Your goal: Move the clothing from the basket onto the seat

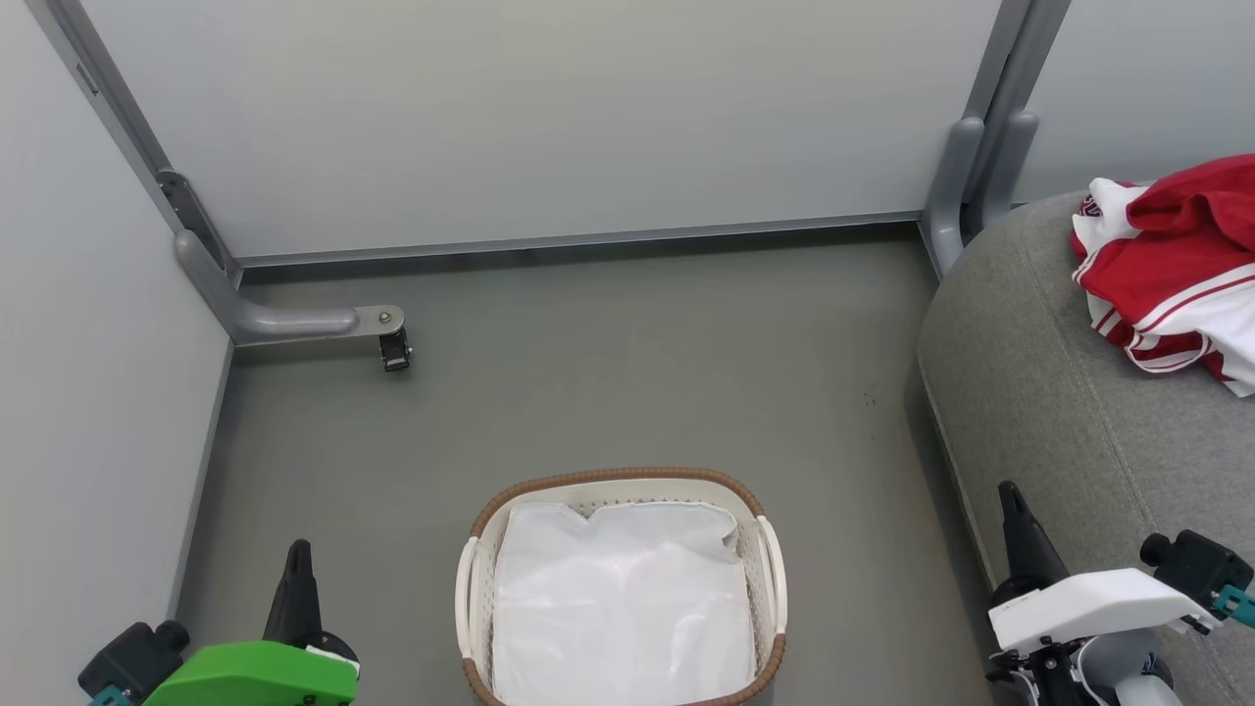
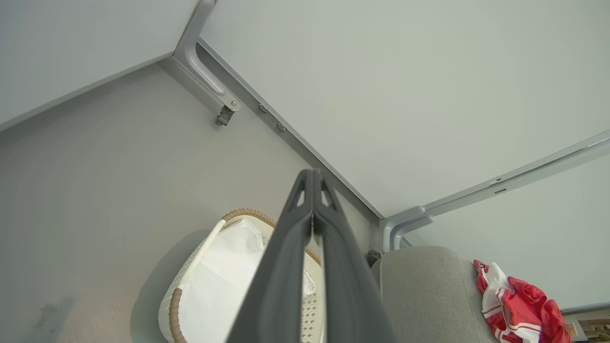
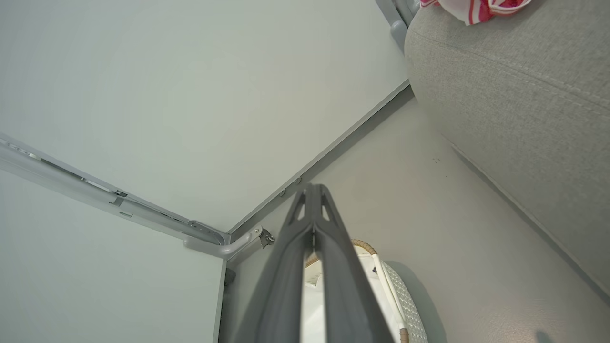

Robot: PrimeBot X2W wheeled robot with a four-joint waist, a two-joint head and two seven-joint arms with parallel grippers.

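In the head view, the basket (image 1: 618,477) is seen standing on the grey floor (image 1: 637,373) at the bottom centre, with its white cloth liner (image 1: 618,608) spread across the inside. The clothing (image 1: 1177,265), red with white stripes, is heaped on the seat (image 1: 1059,412) at the right edge, well apart from the basket. The left gripper (image 1: 297,549) is shown at the lower left over the floor, and the right gripper (image 1: 1010,495) at the lower right, in front of the seat's edge; the jaws of each are drawn together, and nothing is held. In the left wrist view, the jaws are seen pressed tip to tip and empty, with the lined basket partly covered behind them and the clothing bunched on the seat at the lower right. In the right wrist view, the jaws are likewise closed on nothing; the basket's rim and one handle are glimpsed beside them at the bottom, and a scrap of the clothing is visible on the seat at the top edge.
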